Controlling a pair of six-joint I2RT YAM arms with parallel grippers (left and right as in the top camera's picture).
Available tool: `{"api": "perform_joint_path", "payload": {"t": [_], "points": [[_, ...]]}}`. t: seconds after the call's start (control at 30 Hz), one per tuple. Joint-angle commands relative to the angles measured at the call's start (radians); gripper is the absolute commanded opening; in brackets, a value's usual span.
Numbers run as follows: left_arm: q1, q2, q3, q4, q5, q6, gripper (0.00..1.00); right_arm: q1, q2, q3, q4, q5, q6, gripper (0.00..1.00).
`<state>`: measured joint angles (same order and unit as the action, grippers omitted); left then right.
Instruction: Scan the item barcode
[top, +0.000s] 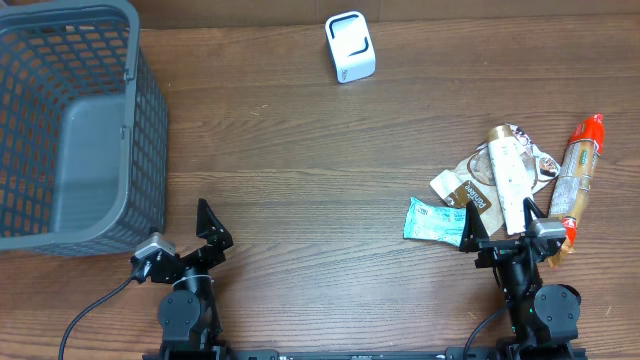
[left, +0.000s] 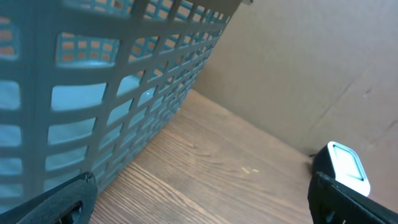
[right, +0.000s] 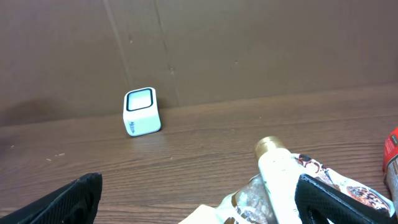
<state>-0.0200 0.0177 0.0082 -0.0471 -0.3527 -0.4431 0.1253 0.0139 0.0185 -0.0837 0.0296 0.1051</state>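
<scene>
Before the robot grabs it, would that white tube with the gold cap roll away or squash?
The white tube looks rounded, so a sideways push could probably roll it. It lies across crinkly snack packets, which may let it slide. It seems to be a soft squeeze tube below its gold cap, so it likely gives a little when gripped.

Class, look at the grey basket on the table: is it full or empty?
Empty, as far as shows: overhead, the basket has a bare grey floor; its left edge is cropped.

Basket (top: 150, 130) blocks L side; item pile (top: 508, 182) crowds R; ctr open
</scene>
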Motion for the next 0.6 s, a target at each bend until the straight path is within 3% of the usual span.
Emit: {"api": "perform_joint_path", "payload": {"t": [0.0,0.3,0.57], "points": [[0.001,-0.005,-0.003,-0.001,-0.010,0.169,1.00,0.004,-0.011,-0.011,0.003,-0.005,-0.002,1.00],[0.001,-0.005,-0.003,-0.014,0.195,0.571,1.00,0.004,-0.011,-0.011,0.003,-0.005,-0.002,1.00],[0.001,-0.005,-0.003,-0.019,0.223,0.593,1.00,0.004,-0.011,-0.011,0.003,-0.005,-0.002,1.00]]}}
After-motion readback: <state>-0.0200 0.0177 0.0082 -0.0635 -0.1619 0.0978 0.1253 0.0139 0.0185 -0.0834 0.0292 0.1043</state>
